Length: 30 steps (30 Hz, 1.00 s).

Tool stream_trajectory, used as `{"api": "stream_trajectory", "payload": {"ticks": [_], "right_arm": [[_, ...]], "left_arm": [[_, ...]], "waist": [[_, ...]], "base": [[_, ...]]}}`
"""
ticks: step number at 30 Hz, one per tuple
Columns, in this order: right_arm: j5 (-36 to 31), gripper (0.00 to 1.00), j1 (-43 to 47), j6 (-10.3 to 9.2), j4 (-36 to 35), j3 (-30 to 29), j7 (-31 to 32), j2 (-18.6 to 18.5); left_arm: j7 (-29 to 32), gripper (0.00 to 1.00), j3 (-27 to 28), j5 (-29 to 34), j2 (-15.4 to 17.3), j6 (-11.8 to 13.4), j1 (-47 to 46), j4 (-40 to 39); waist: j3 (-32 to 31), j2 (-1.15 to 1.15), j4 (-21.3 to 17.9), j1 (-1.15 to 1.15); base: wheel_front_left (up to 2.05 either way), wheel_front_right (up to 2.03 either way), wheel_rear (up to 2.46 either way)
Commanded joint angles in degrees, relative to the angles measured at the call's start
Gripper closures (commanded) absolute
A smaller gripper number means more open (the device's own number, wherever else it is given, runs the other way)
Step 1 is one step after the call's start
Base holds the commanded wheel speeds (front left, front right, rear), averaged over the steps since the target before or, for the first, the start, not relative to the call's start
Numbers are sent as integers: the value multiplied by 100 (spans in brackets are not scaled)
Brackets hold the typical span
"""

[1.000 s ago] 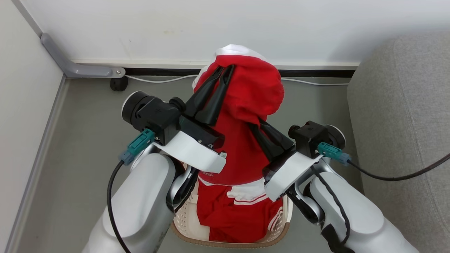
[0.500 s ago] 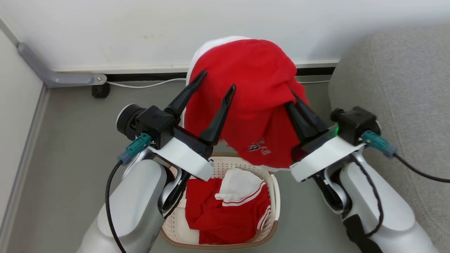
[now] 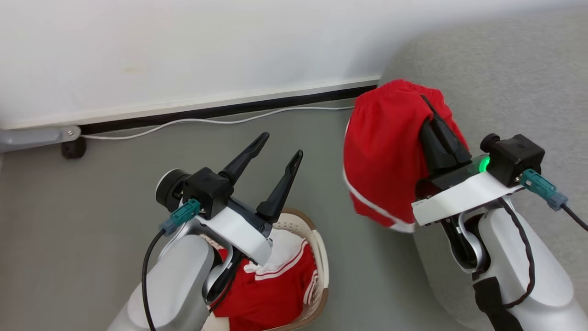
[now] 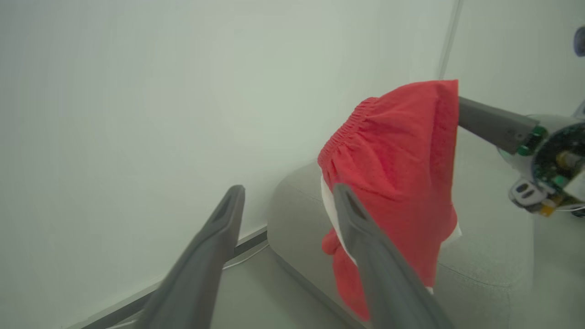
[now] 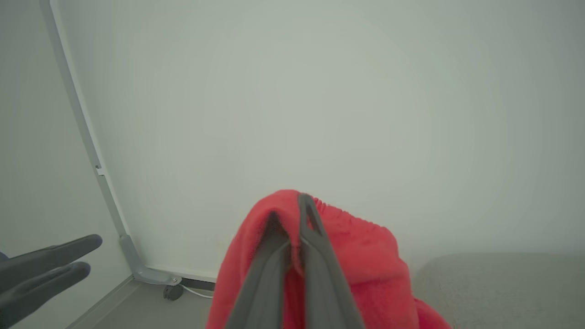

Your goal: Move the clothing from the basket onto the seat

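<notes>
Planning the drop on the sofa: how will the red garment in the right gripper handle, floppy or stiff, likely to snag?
Probably very floppy: the red garment hangs in folds from the right gripper. Likely light, since one pinch carries it. It may cling on release, as cloth wraps the fingers.

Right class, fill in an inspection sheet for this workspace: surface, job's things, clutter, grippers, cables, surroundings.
Surface: grey floor; the basket stands on it.
Job's things: red garment hanging from the right gripper, near the seat; more red-and-white clothing in the basket.
Clutter: nothing seen.
Grippers: left gripper open above the basket; right gripper shut on the red garment.
Cables: white cable along the wall base; black cables on both arms.
Surroundings: white wall, grey bracket, small black caster.
</notes>
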Motion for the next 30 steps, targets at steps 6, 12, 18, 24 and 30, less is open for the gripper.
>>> {"api": "stream_trajectory", "payload": {"ticks": [6,12,18,24,30], "right_arm": [[-46,100,94,24,-308,-184,-35,46],[-66,100,129,24,-434,-395,-35,49],[-72,100,196,24,-579,-636,-35,26],[-62,100,320,24,-685,-810,-35,-23],[-129,100,541,24,-885,-1180,-35,-104]], "left_arm": [[-50,0,140,14,91,-33,103,-166],[-50,0,102,29,86,-38,195,-206],[-51,0,57,49,79,-40,262,-203],[-51,0,28,45,91,-41,315,-208],[-51,0,-57,58,57,-41,293,-243]], "waist": [[-29,0,-643,0],[-11,0,-1072,0],[-29,0,-1599,0],[-82,0,-2074,0],[-24,0,-2249,0]], "base": [[0,0,0],[0,0,0],[0,0,0],[0,0,0],[0,0,0]]}}
